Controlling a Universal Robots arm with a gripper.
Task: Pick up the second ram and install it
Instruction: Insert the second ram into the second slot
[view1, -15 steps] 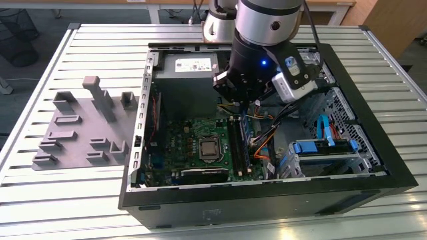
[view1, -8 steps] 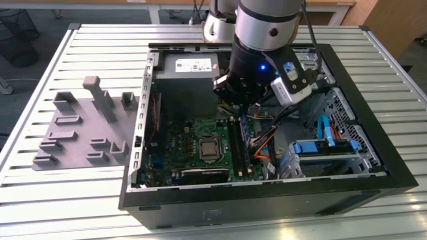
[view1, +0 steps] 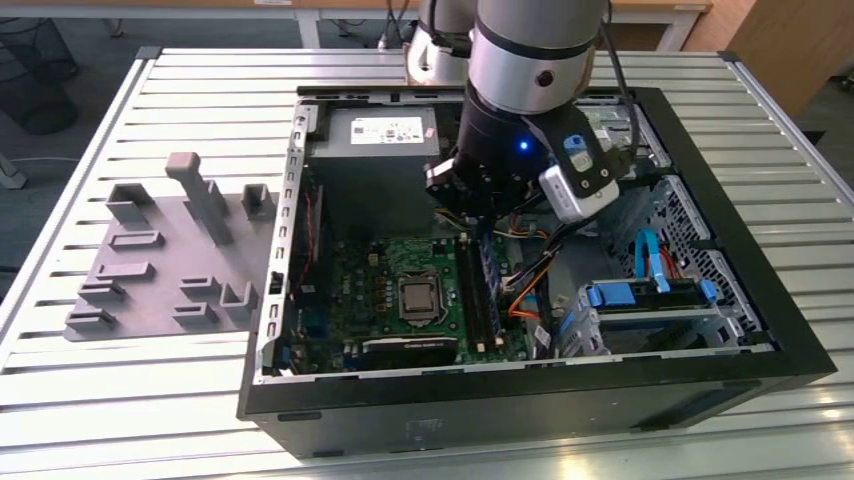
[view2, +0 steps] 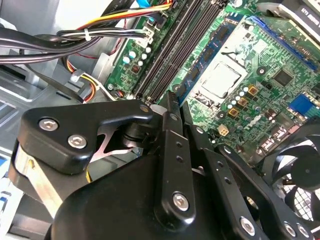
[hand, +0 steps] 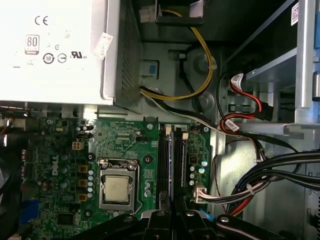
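gripper (view2: 172, 100): held inside the open case (view1: 561, 405), above the black slots (hand: 179, 160). The jaws are seen drawn together, tips all but meeting.
grip: a thin stick is pinched between them.
whereabouts of the second ram: not picked out for certain. One stick (view2: 207, 52), blue with dark chips, is seen on edge. It is held in the jaws above the slots. Whether it is the second ram or its fellow cannot be told.
holder blocks (view1: 147, 260): out on the desk (view1: 134, 425), at the exterior view's left, well apart from the arm. No dark stick is made out on them.
key relation: in the first wrist view the slots' long axis runs straight out from between the jaws, towards the power supply (hand: 50, 50). The closing plane is judged to be lined up with the slots, and the work lies below the jaws, not off to a side.
views compared: the stick's broad face is given by the second wrist view. In the first wrist view it is edge-on and lost among the slots. The arm's place over the motherboard (hand: 125, 142) is best read from the exterior view.
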